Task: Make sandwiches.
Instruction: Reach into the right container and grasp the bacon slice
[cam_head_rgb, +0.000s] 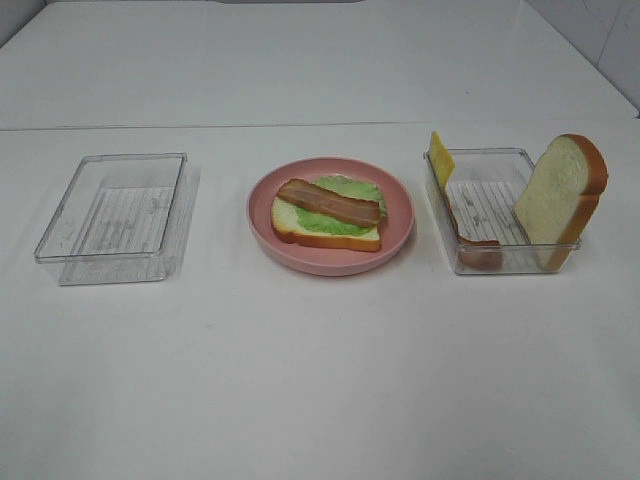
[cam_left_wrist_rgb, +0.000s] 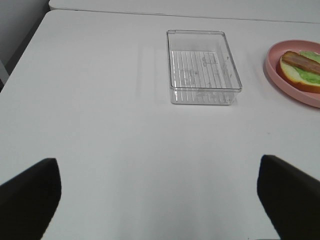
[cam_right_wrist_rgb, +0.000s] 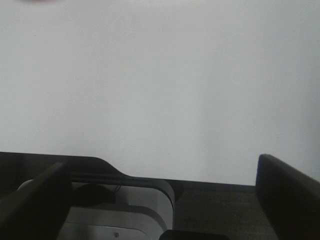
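Left gripper (cam_left_wrist_rgb: 157, 160) has its two dark fingers (cam_left_wrist_rgb: 30, 195) spread wide with nothing between them, hanging over bare white table (cam_left_wrist_rgb: 100, 125). Its wrist camera looks toward a see-through plastic tray (cam_left_wrist_rgb: 202, 65) and, beyond that, one edge of the pink plate (cam_left_wrist_rgb: 272, 70). The right gripper (cam_right_wrist_rgb: 161, 161) is also spread wide and grips nothing. Its fingers (cam_right_wrist_rgb: 287, 195) frame plain white tabletop, with a dark edge and a pale grey housing below them. Neither gripper shows in the high view.

In the high view, the pink plate (cam_head_rgb: 400, 215) sits at the centre of the frame on the table (cam_head_rgb: 320, 380). On it lies the half-built sandwich (cam_head_rgb: 330, 215): a bread slice (cam_head_rgb: 325, 238) flat on the plate, a green lettuce leaf (cam_head_rgb: 350, 222) on the bread, and a bacon strip (cam_head_rgb: 330, 202) laid slantwise across the leaf. At the left of the frame, well apart from the plate, stands the ribbed see-through tray (cam_head_rgb: 60, 240). At the right of the frame stands a second tray (cam_head_rgb: 500, 262). A second bread slice (cam_head_rgb: 560, 195) stands on edge against its right wall, rising above the rim. A yellow cheese square (cam_head_rgb: 440, 155) leans upright at its far left corner, and a second bacon strip (cam_head_rgb: 470, 240) runs along its left wall down to the near corner.
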